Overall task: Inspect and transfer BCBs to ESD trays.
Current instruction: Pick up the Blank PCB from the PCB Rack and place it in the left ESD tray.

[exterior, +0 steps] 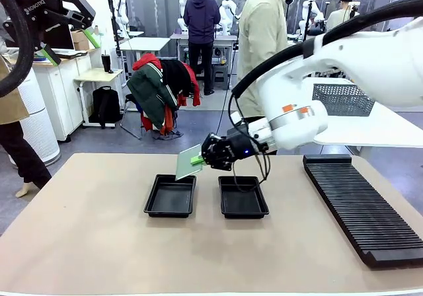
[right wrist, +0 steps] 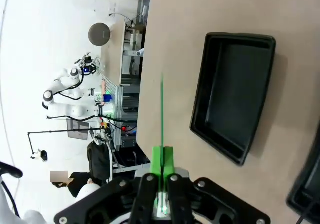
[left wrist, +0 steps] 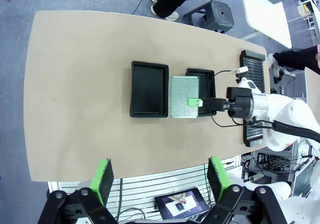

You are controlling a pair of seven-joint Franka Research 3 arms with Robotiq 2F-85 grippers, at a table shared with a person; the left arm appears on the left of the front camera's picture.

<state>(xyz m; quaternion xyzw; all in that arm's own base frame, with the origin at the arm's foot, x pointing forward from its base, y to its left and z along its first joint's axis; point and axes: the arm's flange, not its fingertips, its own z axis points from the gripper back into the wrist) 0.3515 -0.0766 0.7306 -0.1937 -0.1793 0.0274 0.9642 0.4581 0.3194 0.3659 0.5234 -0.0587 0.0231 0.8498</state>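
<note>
Gripping a green BCB [exterior: 187, 162] by one edge in clenched fingers [right wrist: 168, 163] of the right gripper [exterior: 198, 158], tilted above the gap between the ESD trays [exterior: 151, 193], probably for inspecting its face. Spread and empty, the left gripper [left wrist: 160, 178] high over the bench [left wrist: 75, 84].

Table [exterior: 79, 230] left half free; BCB [exterior: 188, 162] hangs between ESD trays [exterior: 170, 197].

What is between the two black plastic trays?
Bare tan tabletop, in the front view. The right gripper holds a thin green circuit board over that gap.
</note>
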